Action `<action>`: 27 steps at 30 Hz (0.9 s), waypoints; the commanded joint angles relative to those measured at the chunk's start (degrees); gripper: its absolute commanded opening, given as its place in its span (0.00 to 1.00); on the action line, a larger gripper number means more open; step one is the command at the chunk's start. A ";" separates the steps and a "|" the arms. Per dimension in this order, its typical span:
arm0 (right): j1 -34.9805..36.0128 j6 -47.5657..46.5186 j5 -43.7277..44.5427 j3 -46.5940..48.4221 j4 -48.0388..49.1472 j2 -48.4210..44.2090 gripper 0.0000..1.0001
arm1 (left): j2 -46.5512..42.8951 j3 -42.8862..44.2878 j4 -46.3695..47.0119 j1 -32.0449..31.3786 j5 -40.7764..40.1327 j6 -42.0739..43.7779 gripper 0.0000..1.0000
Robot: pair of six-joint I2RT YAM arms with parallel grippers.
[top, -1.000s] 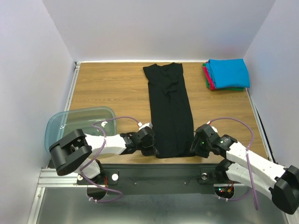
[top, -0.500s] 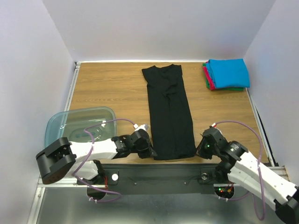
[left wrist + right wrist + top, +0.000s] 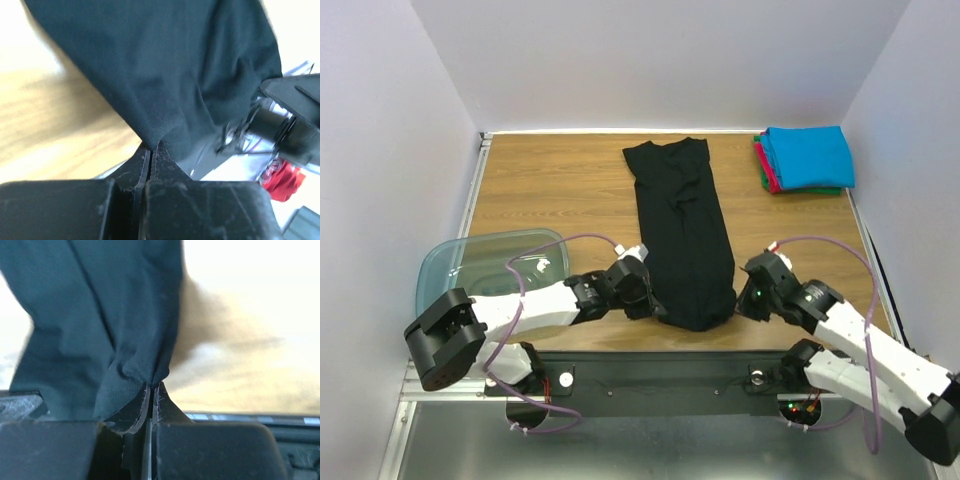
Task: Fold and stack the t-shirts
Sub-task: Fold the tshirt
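The black t-shirt lies as a long narrow strip down the middle of the wooden table, collar end far, bottom hem near. My left gripper is shut on its near left corner. My right gripper is shut on its near right corner. Both corners are lifted, so the near hem bulges up off the table. A folded stack with the bright blue t-shirt on top, red-pink and green edges below, sits at the far right.
A translucent blue-green plastic tub stands at the near left, beside my left arm. White walls close in the table on three sides. The metal rail with the arm bases runs along the near edge.
Both grippers closed on the near corners of the black shirt and moved away from the near edge, lifting the hem; the shirt's near end now sits farther up the table.
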 commanded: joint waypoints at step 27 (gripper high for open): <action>-14.06 -21.74 7.37 39.50 28.30 46.42 0.00 | 22.46 33.02 -5.55 24.11 0.25 18.72 0.00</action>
